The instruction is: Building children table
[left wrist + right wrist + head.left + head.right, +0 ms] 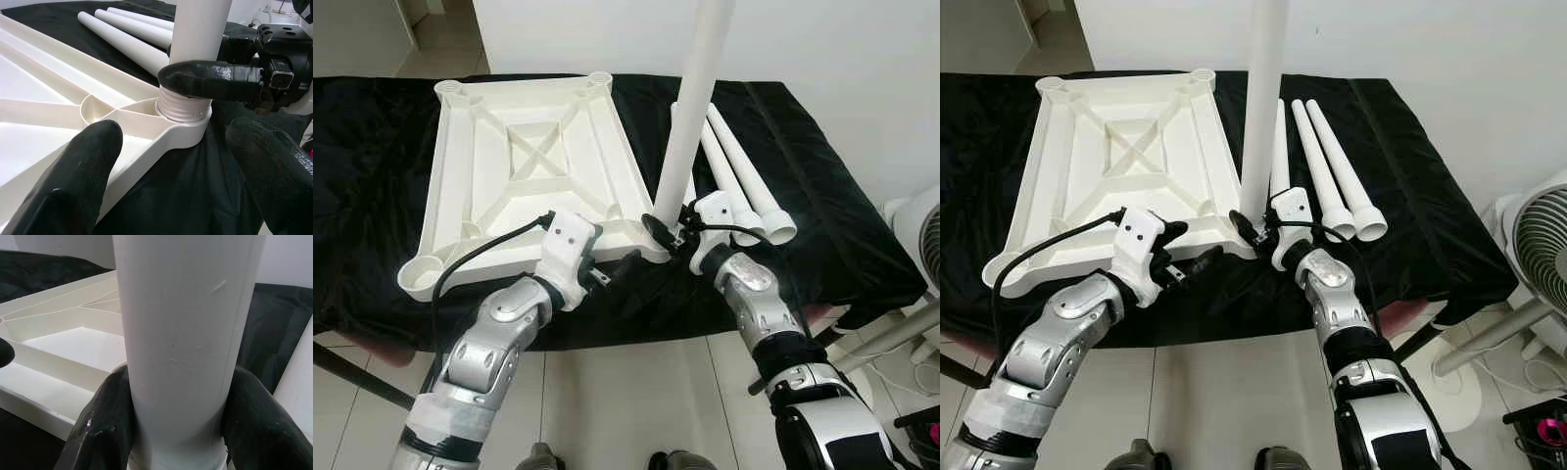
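Right pincer (664, 227) clamping upright leg (690, 127), top cut off, threaded into tabletop (524, 171) corner.

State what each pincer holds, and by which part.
The right pincer grips the upright table leg just above its threaded base. The left pincer is open beside the tabletop, holding nothing.

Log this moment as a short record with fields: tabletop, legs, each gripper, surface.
tabletop: white plastic tabletop, lying underside up on the black cloth
upright leg: white leg standing in the near right corner socket, thread still partly visible
spare legs: three loose legs lying on the cloth to the right of the tabletop
right gripper: right gripper shut on the upright leg near its base
left gripper: left gripper open, hovering at the tabletop's near edge by that socket
surface: cloth-covered table
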